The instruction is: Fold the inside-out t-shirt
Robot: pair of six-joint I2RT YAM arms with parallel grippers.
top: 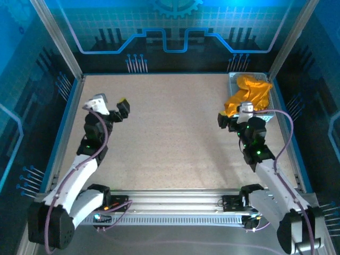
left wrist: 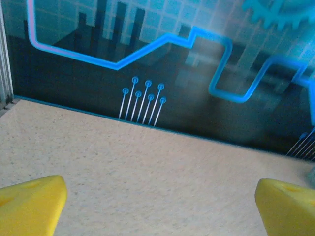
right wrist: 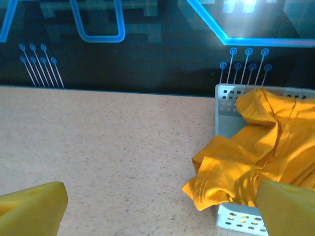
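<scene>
The inside-out t-shirt (top: 248, 94) is a crumpled orange-yellow heap lying in a pale perforated basket (top: 234, 79) at the table's back right, with one fold spilling over the basket's near-left edge. In the right wrist view the t-shirt (right wrist: 261, 147) hangs over the basket wall (right wrist: 224, 105). My right gripper (top: 243, 118) hovers just in front of that basket. It stands open (right wrist: 162, 206), its yellow fingers (right wrist: 32, 209) wide apart over bare table, and the right one is close to the cloth. My left gripper (top: 109, 109) is at the left, open (left wrist: 160, 206), nothing between its yellow fingers (left wrist: 29, 204).
The speckled beige tabletop (top: 170, 138) is bounded by blue-patterned walls at the back (top: 170, 48) and metal posts at the sides. An aluminium rail (top: 175, 199) runs along the near edge between the arm bases.
</scene>
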